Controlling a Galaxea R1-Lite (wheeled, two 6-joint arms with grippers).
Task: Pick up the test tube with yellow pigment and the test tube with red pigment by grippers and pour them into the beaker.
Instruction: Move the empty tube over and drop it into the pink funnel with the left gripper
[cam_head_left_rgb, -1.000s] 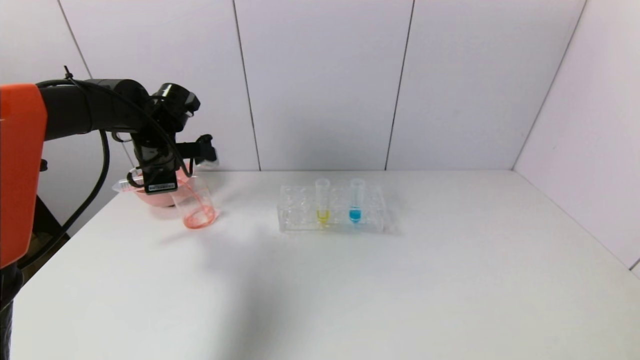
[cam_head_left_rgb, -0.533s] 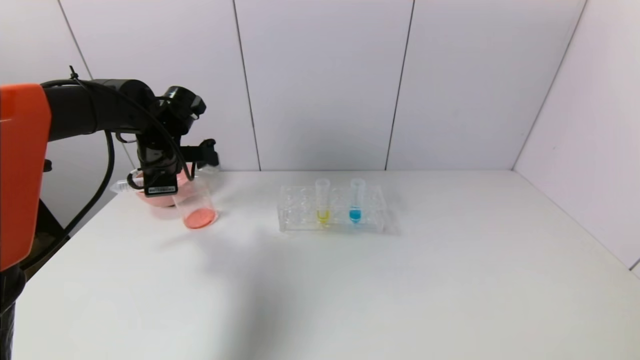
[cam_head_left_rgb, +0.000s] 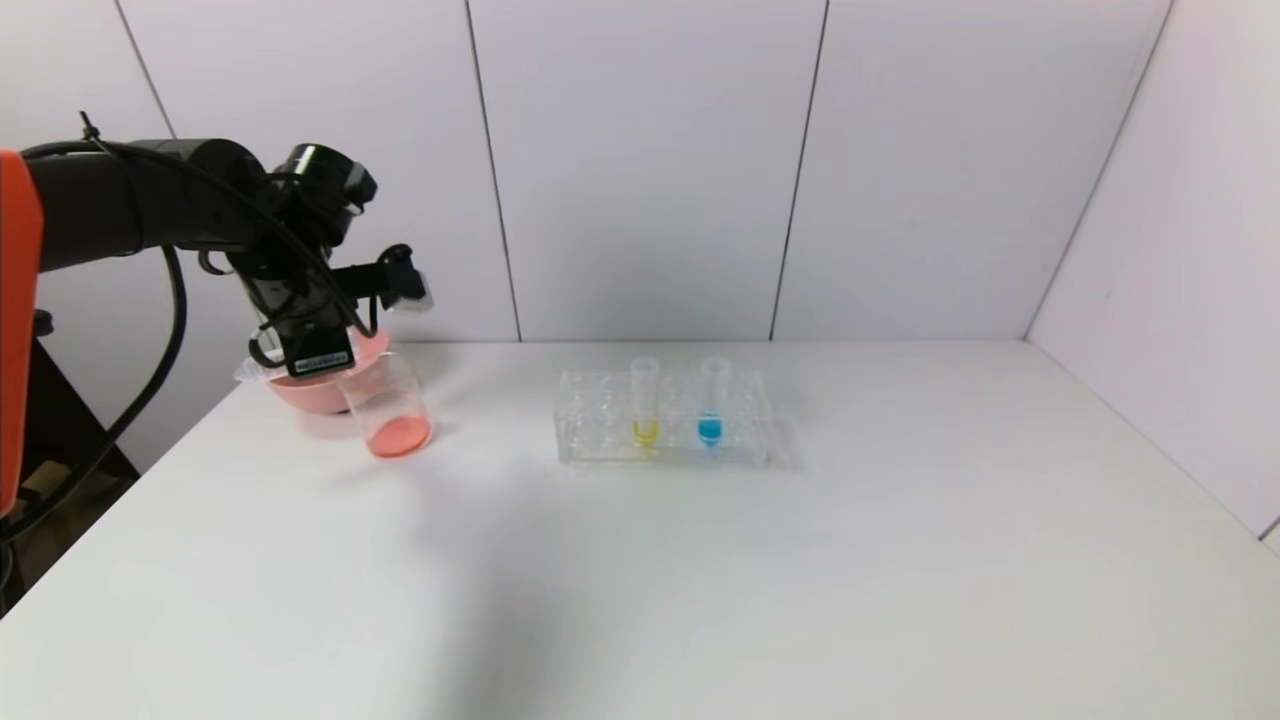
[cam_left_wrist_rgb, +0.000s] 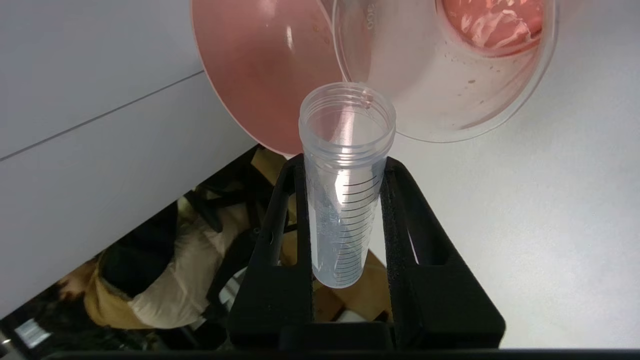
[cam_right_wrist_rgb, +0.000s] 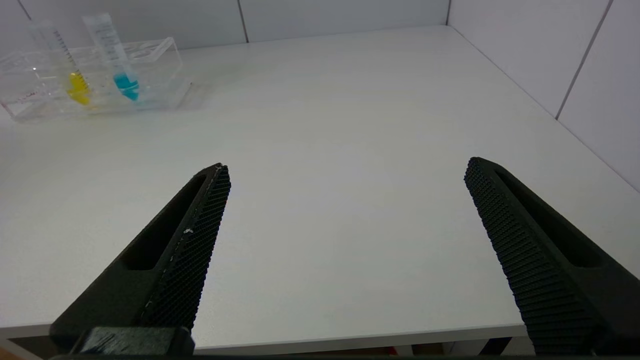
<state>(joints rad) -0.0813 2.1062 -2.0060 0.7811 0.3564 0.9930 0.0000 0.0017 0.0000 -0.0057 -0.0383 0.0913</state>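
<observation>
My left gripper (cam_head_left_rgb: 306, 366) is shut on the test tube with red pigment (cam_left_wrist_rgb: 345, 200). The tube looks empty and lies tilted, its open mouth over the rims of the pink bowl and the beaker (cam_left_wrist_rgb: 450, 75). The beaker (cam_head_left_rgb: 392, 408) stands on the table with red-orange liquid in its bottom. The test tube with yellow pigment (cam_head_left_rgb: 645, 402) stands upright in the clear rack (cam_head_left_rgb: 600, 425), and it also shows in the right wrist view (cam_right_wrist_rgb: 70, 67). My right gripper (cam_right_wrist_rgb: 347, 167) is open and empty over the table's near edge, out of the head view.
A pink bowl (cam_head_left_rgb: 300, 392) sits just behind the beaker at the table's left edge. A tube with blue liquid (cam_head_left_rgb: 711, 402) stands in the rack beside the yellow one. White walls close off the back and right.
My left gripper has stayed in about the same place with the tube. The red liquid in the beaker has settled flat.
</observation>
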